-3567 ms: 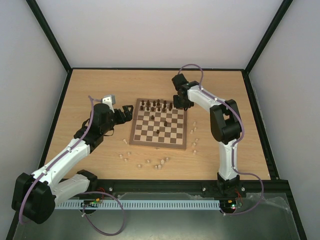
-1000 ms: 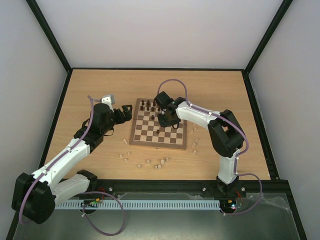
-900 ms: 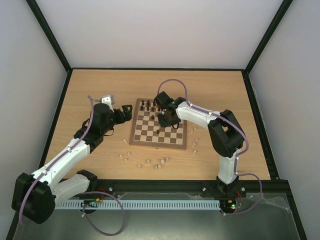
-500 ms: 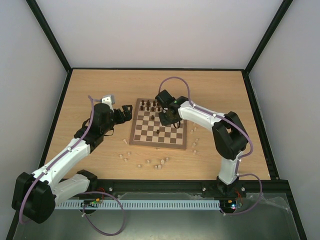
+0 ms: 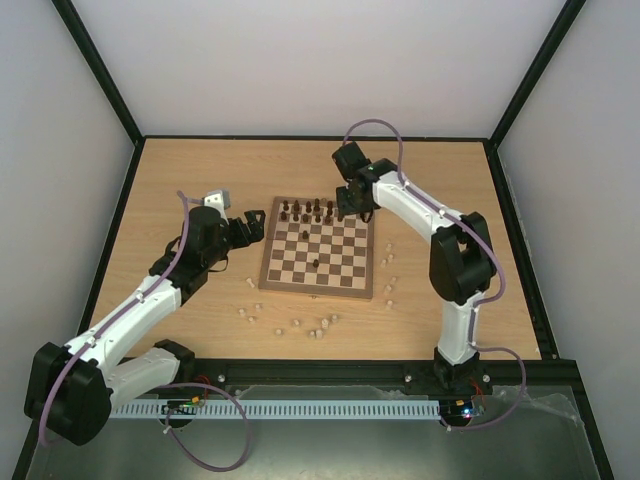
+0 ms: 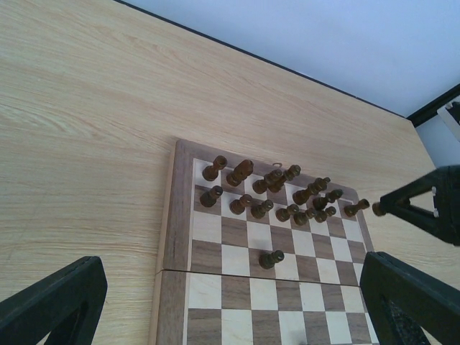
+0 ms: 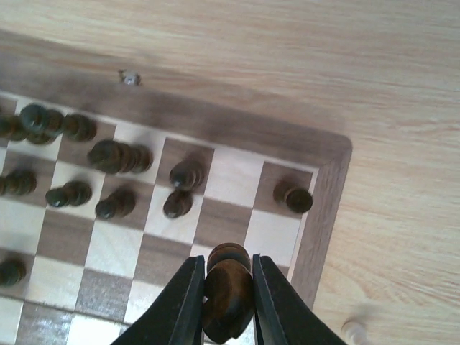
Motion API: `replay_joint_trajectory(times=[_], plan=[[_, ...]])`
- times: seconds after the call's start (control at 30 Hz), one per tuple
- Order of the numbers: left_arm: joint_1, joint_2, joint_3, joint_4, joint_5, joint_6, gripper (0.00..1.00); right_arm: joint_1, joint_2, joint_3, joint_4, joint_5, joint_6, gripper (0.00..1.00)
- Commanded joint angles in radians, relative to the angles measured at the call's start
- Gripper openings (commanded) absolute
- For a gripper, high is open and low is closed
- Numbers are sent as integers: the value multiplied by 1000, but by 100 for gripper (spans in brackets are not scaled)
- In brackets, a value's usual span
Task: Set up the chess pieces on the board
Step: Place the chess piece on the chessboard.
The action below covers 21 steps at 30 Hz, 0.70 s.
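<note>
Nearest your right wrist camera, the right gripper [image 7: 228, 287] is pinching a dark brown piece [image 7: 228, 295]. Its two fingers [image 7: 188, 305] are pressed against the piece's sides, and its rounded top shows between them. The piece hangs over the squares just inside the far right corner of the board [image 7: 327, 187]. You cannot tell from these views whether its base touches the wood.

Beyond it, one dark chessman [image 7: 295, 198] stands alone on the corner square. More dark pieces [image 7: 185, 175] crowd the squares to its left. A small metal clasp [image 7: 129, 77] sits on the border past them. A pale piece [image 7: 353, 330] lies blurred on the table [image 7: 402, 86] beside the board's edge.

From above, pale pieces [image 5: 320, 328] are scattered on the table between the arm bases and the board's near edge, with a few more along its right side. Two dark pieces stand apart mid-board.

The right arm [image 5: 458, 262] rises from its base, bends at the elbow and reaches left and away from you. Its wrist tips down over the far right corner.

The left arm [image 5: 130, 315] stretches forward at a slant. The left gripper [image 5: 255, 224] is just off the board's left edge with its jaws spread wide and holding nothing.
</note>
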Motion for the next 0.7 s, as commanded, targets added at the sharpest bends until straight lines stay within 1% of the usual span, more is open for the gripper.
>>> replay_joint_trajectory(times=[0.0,0.33,0.67], plan=[[-5,1,22,-3,-1,5,100,-19,72,91,-109,33,-19,17],[-5,-3,23,-6,-7,7,100,-49,173,166,-119,12,-34,18],[-5,-5,25,-9,-13,9,100,-57,237,216,-115,-6,-42,18]])
